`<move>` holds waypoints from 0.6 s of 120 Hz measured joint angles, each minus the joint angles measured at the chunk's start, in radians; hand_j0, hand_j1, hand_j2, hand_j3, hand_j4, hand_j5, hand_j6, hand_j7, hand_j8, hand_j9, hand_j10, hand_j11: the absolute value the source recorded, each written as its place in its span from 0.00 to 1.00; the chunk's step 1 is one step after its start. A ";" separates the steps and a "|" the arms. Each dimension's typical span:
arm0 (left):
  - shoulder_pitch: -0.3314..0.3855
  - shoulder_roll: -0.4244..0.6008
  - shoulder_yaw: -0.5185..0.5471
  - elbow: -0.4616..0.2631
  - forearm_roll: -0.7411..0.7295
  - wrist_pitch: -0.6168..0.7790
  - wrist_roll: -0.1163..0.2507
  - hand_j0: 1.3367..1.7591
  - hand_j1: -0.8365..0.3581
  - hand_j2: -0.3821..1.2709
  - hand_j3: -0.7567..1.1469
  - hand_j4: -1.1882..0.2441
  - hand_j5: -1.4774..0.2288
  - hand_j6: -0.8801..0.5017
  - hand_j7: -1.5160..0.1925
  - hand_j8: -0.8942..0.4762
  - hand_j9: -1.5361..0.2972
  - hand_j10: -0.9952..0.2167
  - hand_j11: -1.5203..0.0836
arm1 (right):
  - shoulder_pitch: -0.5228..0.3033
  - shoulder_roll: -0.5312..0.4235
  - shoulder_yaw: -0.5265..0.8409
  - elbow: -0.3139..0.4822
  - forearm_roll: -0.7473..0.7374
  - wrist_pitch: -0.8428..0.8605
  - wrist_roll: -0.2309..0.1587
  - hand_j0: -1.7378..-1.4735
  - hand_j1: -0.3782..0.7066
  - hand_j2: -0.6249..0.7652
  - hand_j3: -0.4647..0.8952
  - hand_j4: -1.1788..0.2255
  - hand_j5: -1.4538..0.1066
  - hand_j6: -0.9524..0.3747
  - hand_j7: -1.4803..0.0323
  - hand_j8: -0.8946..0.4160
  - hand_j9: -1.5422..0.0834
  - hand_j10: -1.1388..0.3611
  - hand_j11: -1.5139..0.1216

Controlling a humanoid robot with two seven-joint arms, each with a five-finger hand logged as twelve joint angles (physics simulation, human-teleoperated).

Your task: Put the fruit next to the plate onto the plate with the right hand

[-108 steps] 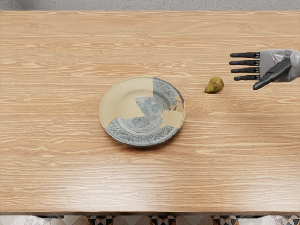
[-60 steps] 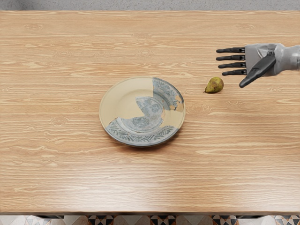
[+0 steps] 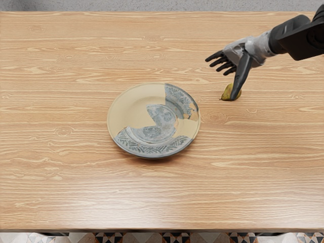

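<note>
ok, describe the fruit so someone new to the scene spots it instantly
On the wooden table, find the patterned plate near the middle. Beside it, toward the picture's right, lies a small yellow-green pear. It is the only loose item, partly hidden by one of the right hand's spread fingers.

Matt wooden table [image 3: 76, 192], glazed plate [image 3: 121, 109]

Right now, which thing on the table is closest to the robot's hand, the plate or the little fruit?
The small yellow-green pear: the open right hand hangs over it, partly hiding it. The plate lies farther left, apart.
</note>
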 joint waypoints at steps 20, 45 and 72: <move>-0.001 0.000 0.001 0.000 0.000 0.000 0.000 0.76 0.98 0.23 0.40 0.82 0.86 0.63 0.88 0.64 0.83 0.81 0.94 | 0.064 0.082 -0.143 -0.030 -0.076 -0.090 0.000 0.30 0.03 0.45 0.34 0.84 0.93 0.72 0.98 0.68 0.95 0.76 0.93; -0.001 0.000 0.001 0.000 0.000 0.000 0.000 0.76 0.98 0.23 0.40 0.82 0.86 0.63 0.88 0.64 0.83 0.81 0.94 | 0.083 0.202 -0.289 -0.059 -0.148 -0.285 0.000 0.30 0.03 0.45 0.34 0.84 0.93 0.72 0.98 0.68 0.95 0.76 0.93; -0.007 0.000 0.001 0.000 0.000 0.000 0.000 0.76 0.98 0.23 0.40 0.82 0.86 0.63 0.88 0.64 0.83 0.81 0.94 | 0.082 0.261 -0.439 -0.072 -0.165 -0.476 0.000 0.30 0.03 0.45 0.34 0.84 0.93 0.72 0.98 0.68 0.95 0.76 0.93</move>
